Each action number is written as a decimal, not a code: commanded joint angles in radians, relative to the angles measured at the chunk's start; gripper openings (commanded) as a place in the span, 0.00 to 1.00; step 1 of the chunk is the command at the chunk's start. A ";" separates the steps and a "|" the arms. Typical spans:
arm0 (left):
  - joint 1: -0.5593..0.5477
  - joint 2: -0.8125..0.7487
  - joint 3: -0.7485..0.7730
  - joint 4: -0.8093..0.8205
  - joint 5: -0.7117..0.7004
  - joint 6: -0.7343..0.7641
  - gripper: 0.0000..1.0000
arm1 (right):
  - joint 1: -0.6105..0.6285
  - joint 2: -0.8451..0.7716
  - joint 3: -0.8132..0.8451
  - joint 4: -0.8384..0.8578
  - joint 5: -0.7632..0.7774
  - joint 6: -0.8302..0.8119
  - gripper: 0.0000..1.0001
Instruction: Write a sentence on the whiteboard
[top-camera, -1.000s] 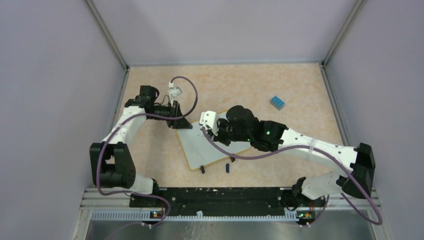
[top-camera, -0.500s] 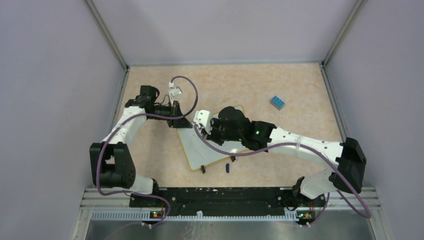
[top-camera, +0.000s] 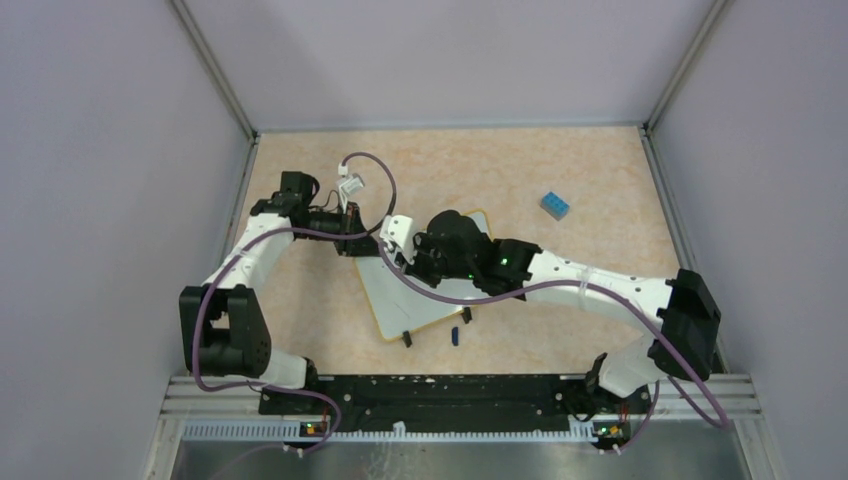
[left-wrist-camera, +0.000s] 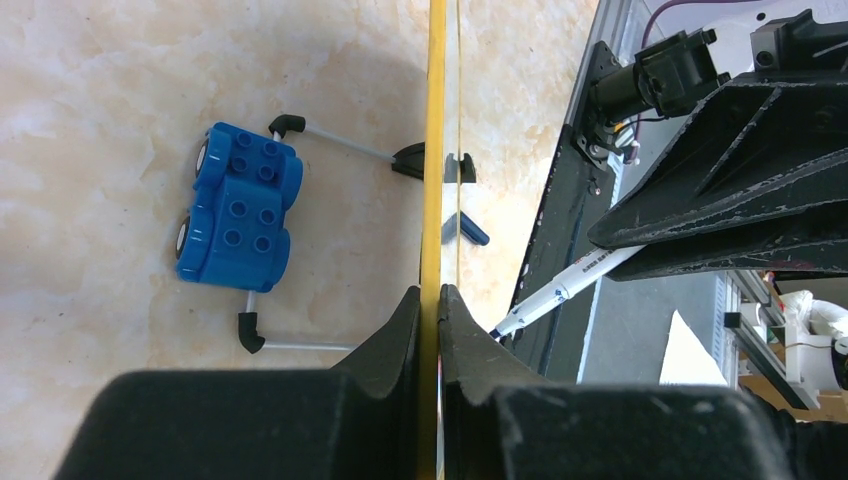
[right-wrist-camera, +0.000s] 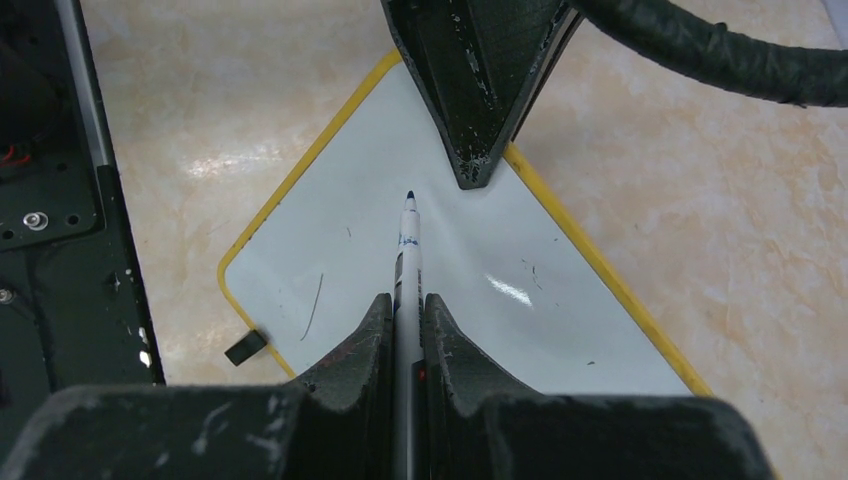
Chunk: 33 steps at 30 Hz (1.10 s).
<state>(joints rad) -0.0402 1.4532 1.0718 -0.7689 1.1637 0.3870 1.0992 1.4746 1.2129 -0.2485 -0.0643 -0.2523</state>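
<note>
The whiteboard (top-camera: 405, 302) stands propped at a slant on the tabletop, white with a yellow rim (left-wrist-camera: 434, 150). My left gripper (top-camera: 362, 243) is shut on that rim at the board's far left corner (left-wrist-camera: 437, 300). My right gripper (right-wrist-camera: 407, 300) is shut on a white marker (right-wrist-camera: 408, 250). The marker's blue tip (right-wrist-camera: 409, 197) points at the board just short of the left gripper's finger (right-wrist-camera: 475, 100). Whether the tip touches the board I cannot tell. The sentence is not in view. The board's face (right-wrist-camera: 480, 290) bears only a thin dark stroke (right-wrist-camera: 315, 305) and a few specks.
A blue block (top-camera: 556, 205) sits at the back right and also appears in the left wrist view (left-wrist-camera: 238, 207). A blue pen cap (top-camera: 455, 335) lies by the board's near edge, next to its black clip feet (right-wrist-camera: 245, 347). The black base rail (top-camera: 430, 390) borders the front.
My left gripper has closed onto the board's rim. The right arm has carried the marker leftward across the board toward the far left corner.
</note>
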 joint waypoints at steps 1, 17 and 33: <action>0.003 -0.027 -0.015 0.031 -0.031 0.000 0.00 | 0.008 0.001 0.052 0.034 0.016 0.015 0.00; 0.003 -0.041 -0.021 0.031 -0.035 0.006 0.00 | 0.009 0.040 0.076 0.029 0.056 0.007 0.00; 0.003 -0.036 -0.022 0.031 -0.032 0.013 0.00 | 0.017 0.100 0.142 0.007 0.032 0.005 0.00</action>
<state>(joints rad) -0.0402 1.4399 1.0618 -0.7605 1.1629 0.3908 1.1015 1.5517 1.2972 -0.2554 -0.0219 -0.2504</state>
